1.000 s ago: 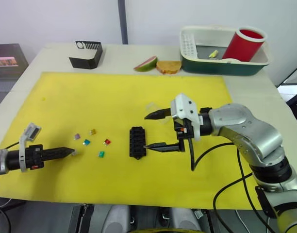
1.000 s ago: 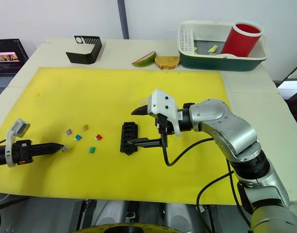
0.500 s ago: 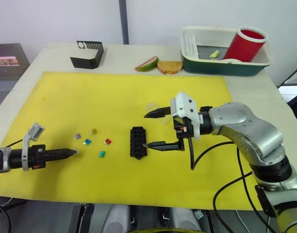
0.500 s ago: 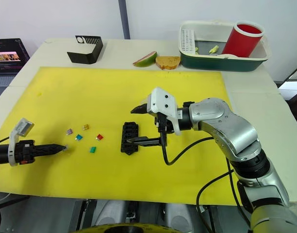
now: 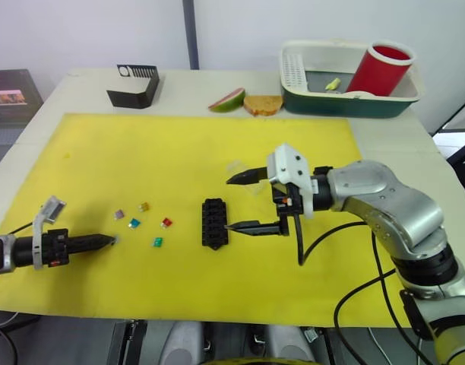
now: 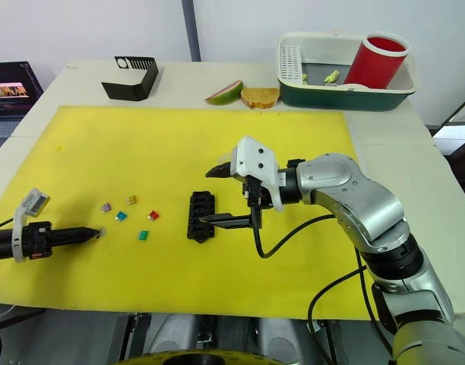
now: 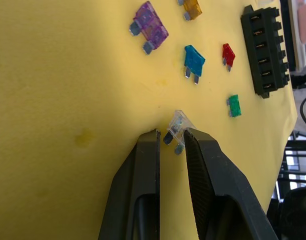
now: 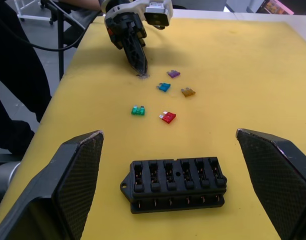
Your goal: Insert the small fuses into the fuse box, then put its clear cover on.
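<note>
A yellow mat (image 5: 179, 152) covers most of the desk (image 5: 415, 144). Beyond it, at 11 o'clock, stands a black slotted stand (image 5: 134, 85). At 12 o'clock lie a mango slice (image 5: 228, 99) and a bread slice (image 5: 264, 105), just beside each other. At 1 o'clock, a green-and-white drainer tray (image 5: 324, 103) holds a tilted red cup (image 5: 381, 70).

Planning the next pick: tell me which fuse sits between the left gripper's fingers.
The grey, see-through fuse, at the tips of the left gripper. The purple, amber, blue, red and green ones lie loose on the mat, farther off.
</note>
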`<state>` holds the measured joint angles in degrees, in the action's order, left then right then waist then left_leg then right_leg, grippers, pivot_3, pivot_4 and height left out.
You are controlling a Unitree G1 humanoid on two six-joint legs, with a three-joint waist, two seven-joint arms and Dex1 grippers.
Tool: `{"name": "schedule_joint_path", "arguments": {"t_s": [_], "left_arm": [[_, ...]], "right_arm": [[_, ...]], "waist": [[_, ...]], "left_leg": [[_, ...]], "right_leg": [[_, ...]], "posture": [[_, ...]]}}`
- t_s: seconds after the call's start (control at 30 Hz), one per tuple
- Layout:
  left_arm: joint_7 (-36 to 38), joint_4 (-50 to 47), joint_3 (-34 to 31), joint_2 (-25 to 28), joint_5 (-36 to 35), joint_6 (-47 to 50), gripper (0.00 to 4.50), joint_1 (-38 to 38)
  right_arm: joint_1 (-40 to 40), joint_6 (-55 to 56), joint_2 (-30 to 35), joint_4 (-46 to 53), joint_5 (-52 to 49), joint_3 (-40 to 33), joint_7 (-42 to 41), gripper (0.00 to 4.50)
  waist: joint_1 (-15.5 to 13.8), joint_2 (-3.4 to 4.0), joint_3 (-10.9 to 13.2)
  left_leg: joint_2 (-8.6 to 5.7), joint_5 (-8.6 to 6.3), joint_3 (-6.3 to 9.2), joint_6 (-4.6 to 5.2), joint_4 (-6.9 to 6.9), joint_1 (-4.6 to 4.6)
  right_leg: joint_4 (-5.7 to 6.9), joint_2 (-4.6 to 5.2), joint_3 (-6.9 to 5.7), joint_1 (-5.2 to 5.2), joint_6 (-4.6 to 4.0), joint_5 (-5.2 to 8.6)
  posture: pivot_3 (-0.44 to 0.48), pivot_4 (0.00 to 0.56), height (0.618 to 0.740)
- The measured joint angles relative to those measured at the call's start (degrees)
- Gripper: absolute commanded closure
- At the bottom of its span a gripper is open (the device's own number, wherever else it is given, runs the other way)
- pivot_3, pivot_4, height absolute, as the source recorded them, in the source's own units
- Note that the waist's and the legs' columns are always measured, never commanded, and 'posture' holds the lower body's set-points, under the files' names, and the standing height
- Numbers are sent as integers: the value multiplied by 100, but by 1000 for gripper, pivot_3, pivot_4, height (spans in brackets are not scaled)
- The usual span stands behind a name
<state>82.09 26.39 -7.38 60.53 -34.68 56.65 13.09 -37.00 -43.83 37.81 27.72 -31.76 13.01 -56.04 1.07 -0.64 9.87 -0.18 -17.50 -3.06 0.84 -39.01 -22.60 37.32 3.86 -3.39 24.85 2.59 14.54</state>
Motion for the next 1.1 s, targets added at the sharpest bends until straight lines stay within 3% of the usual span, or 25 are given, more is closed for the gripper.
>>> {"name": "schedule_joint_path", "arguments": {"t_s": [0.5,0.53,0.57,1.1], "left_arm": [[-10,-464,-35,-44,27,-271,3633,-223],[-18,-463,-36,-51,29,-292,4206,-224],[-46,-459,-40,-67,34,-322,4470,-224],[-154,-695,-315,-127,-110,-197,4470,-430]], "right_arm": [[-1,38,-3,0,6,2,-40,0],[-1,39,-3,0,6,2,-41,0],[-1,41,-3,0,7,2,-43,0],[-1,99,-5,-3,111,17,-152,0]], "waist": [[-17,0,0],[-17,0,0],[-18,0,0],[-20,1,0]], "left_leg": [[-1,-1,0,1,0,-1],[-1,-1,0,1,0,-1],[-1,-1,0,1,0,-1],[0,-1,0,1,1,-2]], "right_leg": [[-5,1,0,-1,-1,0],[-5,1,0,-1,-1,0],[-4,1,0,-1,-1,0],[-5,2,0,-1,-2,1]], "posture": [[0,150,740],[0,150,740],[0,150,740],[0,150,740]]}}
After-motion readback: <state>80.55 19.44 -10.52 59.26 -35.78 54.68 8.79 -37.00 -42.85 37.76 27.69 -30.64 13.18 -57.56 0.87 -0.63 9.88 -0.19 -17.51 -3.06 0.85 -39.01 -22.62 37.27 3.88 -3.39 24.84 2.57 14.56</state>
